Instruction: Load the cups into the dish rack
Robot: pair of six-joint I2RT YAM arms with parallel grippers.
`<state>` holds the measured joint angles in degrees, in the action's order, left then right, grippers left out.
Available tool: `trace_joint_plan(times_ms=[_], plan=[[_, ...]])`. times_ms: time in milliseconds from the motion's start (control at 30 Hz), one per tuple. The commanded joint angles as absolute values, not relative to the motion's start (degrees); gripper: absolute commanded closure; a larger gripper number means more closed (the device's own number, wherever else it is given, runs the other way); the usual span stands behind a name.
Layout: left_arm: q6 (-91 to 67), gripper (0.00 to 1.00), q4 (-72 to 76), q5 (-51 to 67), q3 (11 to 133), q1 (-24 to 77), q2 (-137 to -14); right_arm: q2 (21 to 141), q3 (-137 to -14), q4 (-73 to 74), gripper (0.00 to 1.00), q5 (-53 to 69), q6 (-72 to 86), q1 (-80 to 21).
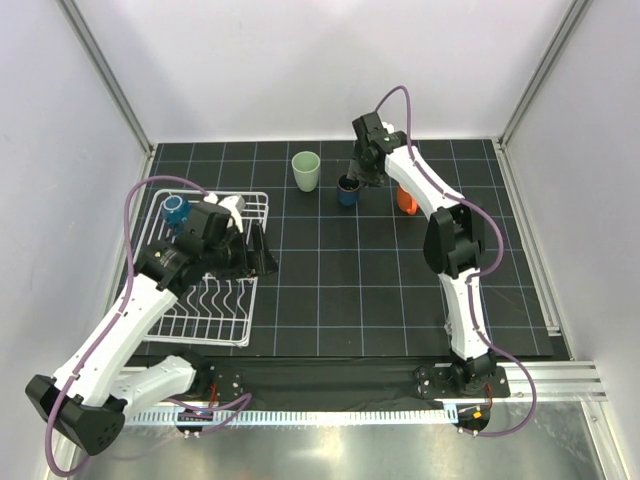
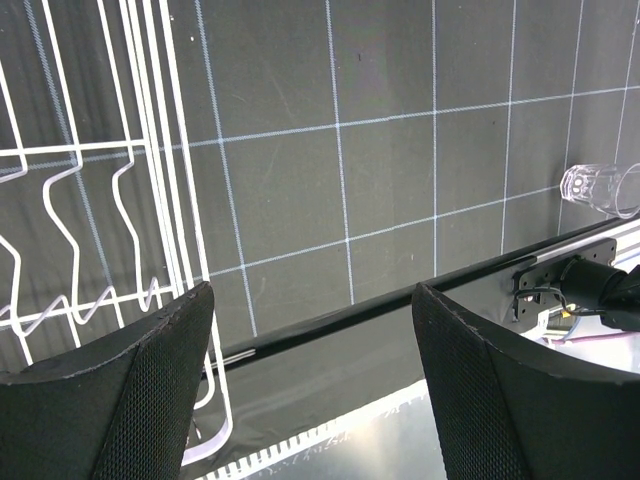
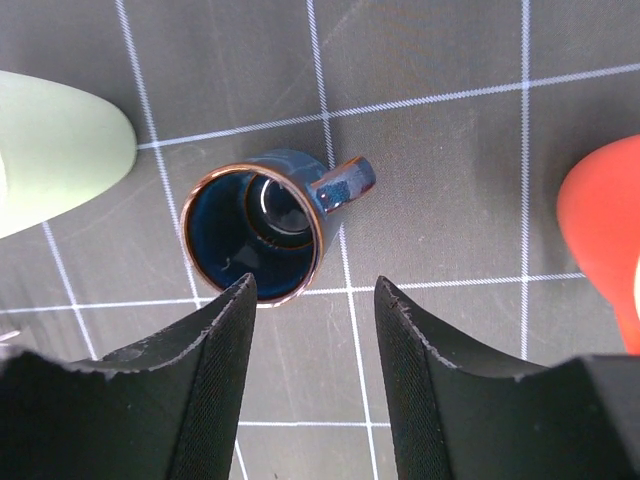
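The white wire dish rack lies at the left of the mat and holds a blue mug at its far corner. My left gripper is open and empty over the rack's right edge; the rack's wires show in the left wrist view. The small clear glass stands near the mat's front edge. My right gripper is open above the small dark blue mug, which stands upright just past the fingertips. The pale green tumbler is to its left and the orange mug to its right.
A black gridded mat covers the table. White walls with metal posts close in the back and both sides. An aluminium rail and a black strip run along the near edge by the arm bases.
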<state>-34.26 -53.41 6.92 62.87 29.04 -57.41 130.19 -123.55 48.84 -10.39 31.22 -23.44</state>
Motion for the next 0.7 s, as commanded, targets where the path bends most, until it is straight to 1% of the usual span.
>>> trace_joint_plan(times_ms=[0,267,300,367,433,467,533,567,600,633,667], plan=[[-33.8,0.22,-53.6,6.2,65.7,29.2,-56.5,131.8,-124.5,47.2,0.48,-11.7,32.6,-23.5],[-32.8,0.22,-56.5,5.1,68.6,29.2,-56.5,133.6,-125.1,46.4,0.58,-10.4,33.7,-23.5],[-32.7,0.22,-56.8,4.8,68.9,29.2,-56.4,133.7,-125.2,46.4,0.61,-9.8,33.8,-23.4],[-32.3,0.21,-57.6,4.0,70.0,29.2,-56.7,133.8,-125.4,46.2,0.7,-9.1,33.8,-23.5],[-32.2,0.21,-58.1,3.7,71.3,29.2,-56.9,133.7,-125.6,46.3,0.74,-8.1,34.1,-23.4],[-31.9,0.2,-58.4,3.6,71.6,29.2,-57.2,133.6,-125.7,46.2,0.77,-7.6,33.9,-23.5],[-31.8,0.2,-58.5,3.5,72.3,29.2,-57.6,133.1,-125.6,45.7,0.8,-5.7,33.4,-23.5],[-31.8,0.2,-58.7,3.8,73.1,29.2,-57.8,132.8,-125.8,45.8,0.89,-5.5,33.0,-23.5],[-31.9,0.2,-58.7,4.1,73.6,29.2,-58.4,132.5,-125.7,45.6,0.93,-5.1,32.6,-23.6],[-31.9,0.19,-58.6,4.4,74.1,29.2,-58.7,131.2,-125.6,45.4,0.96,-4.1,32.2,-23.4],[-31.9,0.19,-58.6,5.5,75.6,29.2,-59.1,130.6,-125.5,45.1,0.96,-3.4,31.7,-23.4]])
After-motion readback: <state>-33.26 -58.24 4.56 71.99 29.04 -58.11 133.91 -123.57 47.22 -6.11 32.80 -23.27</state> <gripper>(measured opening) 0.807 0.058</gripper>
